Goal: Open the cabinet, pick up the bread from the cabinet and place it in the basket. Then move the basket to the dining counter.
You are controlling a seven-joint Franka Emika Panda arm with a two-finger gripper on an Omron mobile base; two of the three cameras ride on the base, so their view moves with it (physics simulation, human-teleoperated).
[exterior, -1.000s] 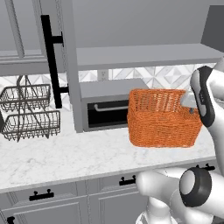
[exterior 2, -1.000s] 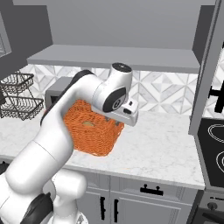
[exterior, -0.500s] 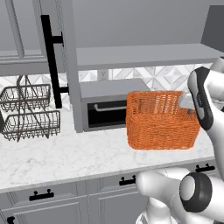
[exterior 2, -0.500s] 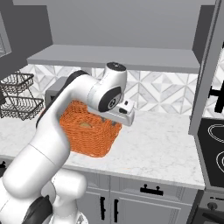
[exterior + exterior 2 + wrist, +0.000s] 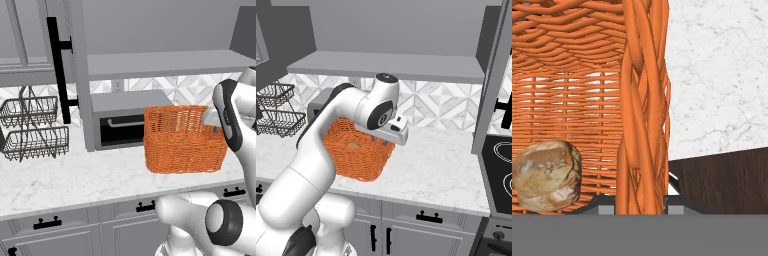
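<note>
No readable text, labels, brands, numbers or signs on any surface

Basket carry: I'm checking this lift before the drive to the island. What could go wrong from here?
The gripper pinches only one wall of the basket, which hangs clear of the marble worktop, so it could tilt or slip. The bread lies loose inside and may roll. The toaster oven and open cabinet door stand close.
</note>
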